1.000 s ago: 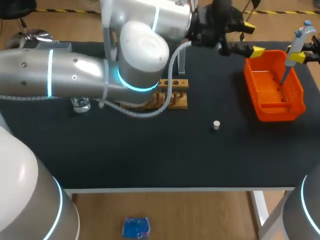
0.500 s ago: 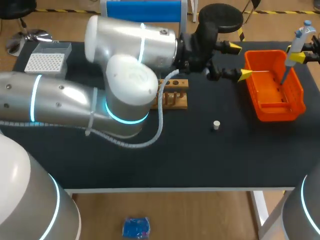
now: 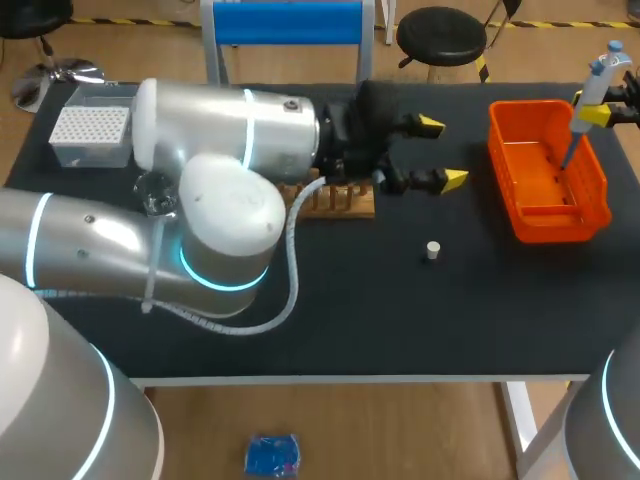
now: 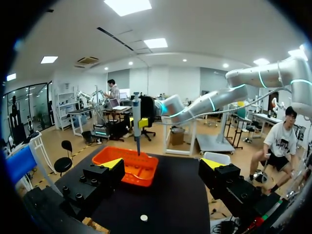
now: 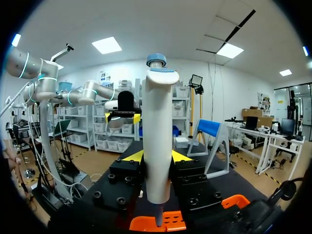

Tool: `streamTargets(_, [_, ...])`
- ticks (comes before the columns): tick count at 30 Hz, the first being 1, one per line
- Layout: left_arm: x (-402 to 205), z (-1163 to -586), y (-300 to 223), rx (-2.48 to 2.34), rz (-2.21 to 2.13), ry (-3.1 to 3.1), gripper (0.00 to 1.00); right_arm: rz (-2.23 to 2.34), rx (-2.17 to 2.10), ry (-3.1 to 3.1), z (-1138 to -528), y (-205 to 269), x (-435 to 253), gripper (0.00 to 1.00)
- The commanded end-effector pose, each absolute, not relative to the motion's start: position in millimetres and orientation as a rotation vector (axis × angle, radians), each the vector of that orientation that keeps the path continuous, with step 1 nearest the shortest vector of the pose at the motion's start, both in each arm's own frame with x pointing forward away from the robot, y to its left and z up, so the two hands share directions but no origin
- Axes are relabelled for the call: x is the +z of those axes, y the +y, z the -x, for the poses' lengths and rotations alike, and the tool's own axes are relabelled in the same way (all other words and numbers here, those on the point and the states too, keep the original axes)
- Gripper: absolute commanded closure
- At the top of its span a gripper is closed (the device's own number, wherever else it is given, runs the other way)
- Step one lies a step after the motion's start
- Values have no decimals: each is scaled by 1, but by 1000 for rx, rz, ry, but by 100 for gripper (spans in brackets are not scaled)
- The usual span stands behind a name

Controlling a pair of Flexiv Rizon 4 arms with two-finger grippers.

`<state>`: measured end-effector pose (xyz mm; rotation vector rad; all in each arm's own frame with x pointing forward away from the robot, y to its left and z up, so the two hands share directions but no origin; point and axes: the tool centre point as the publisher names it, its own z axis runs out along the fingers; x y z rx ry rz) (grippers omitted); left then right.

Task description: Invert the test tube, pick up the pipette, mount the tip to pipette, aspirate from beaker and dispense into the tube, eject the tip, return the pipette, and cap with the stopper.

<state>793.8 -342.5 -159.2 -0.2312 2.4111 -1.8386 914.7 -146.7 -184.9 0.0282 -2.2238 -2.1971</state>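
Observation:
My right gripper (image 3: 603, 113) is shut on the white pipette (image 3: 597, 85) with the blue top, held upright over the orange bin (image 3: 545, 215); its tip points down into the bin. In the right wrist view the pipette (image 5: 157, 146) stands between the yellow-tipped fingers (image 5: 134, 156). My left gripper (image 3: 441, 152) is open and holds nothing, just right of the wooden rack (image 3: 345, 203), which the arm partly covers. I cannot make out a test tube. The small white stopper (image 3: 432, 250) lies on the mat; in the left wrist view it is the stopper (image 4: 143, 218) under the open gripper (image 4: 162, 164).
The white tip box (image 3: 88, 130) sits at the back left, with a glass beaker (image 3: 153, 195) near it, half hidden by my left arm. The orange bin (image 4: 127, 166) lies ahead of the left gripper. The mat's front half holds only the stopper.
My left arm has swung back from beside the orange bin toward the left and nearer, uncovering the tip box and covering part of the rack. The right arm and pipette have stayed still.

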Motion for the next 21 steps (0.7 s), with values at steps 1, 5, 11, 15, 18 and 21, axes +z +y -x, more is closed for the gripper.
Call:
streamTargets(1, [-166,-795,-321,-2196,187,2072,0,-30,-2192,-2226,-915,-147,-184,100])
streamTargets(5, [-171,-800,-311,-2209,181,2052,0,-30,-2192,-2226,-915,-147,-184,100])
streamTargets(11, [-178,-804,-294,-2232,182,1986,0,-30,-2192,-2226,-915,-147,-184,100])
streamTargets(15, [-180,-807,-285,-2234,175,1967,0,-30,-2192,-2226,-915,-147,-184,100])
streamTargets(18, [-179,-808,-278,-2233,174,1955,0,-30,-2192,-2226,-915,-147,-184,100])
streamTargets(21, [-176,-808,-272,-2228,175,1943,0,-30,-2192,-2226,-915,-147,-184,100])
